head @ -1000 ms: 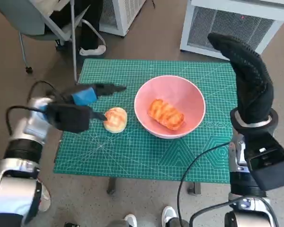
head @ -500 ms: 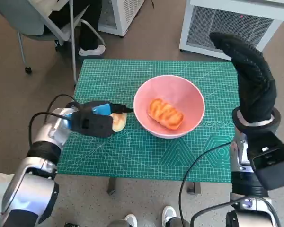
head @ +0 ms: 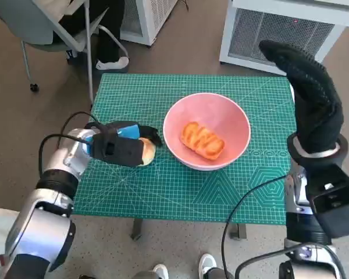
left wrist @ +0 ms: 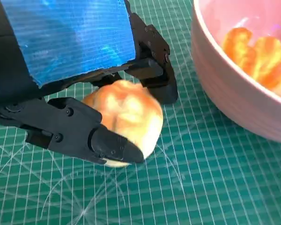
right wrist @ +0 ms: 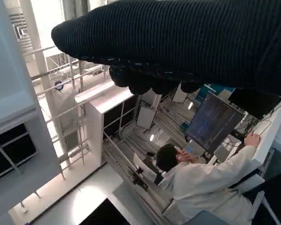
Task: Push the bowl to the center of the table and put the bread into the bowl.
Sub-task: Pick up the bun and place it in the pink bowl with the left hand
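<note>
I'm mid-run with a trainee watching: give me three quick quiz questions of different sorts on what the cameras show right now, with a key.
1. True or false: the pink bowl already holds a piece of bread.
2. Which hand is at the round bun? A) left hand B) right hand
3. Fill in: the right hand is raised off the green ____, holding nothing.

Key: 1 true, a ridged pastry lies inside; 2 A, its fingers sit on either side of the bun; 3 mat.

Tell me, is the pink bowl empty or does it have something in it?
Not empty. The bowl already holds one glazed pastry. The round bun is outside it, on the mat, between the fingers of the left hand.
</note>
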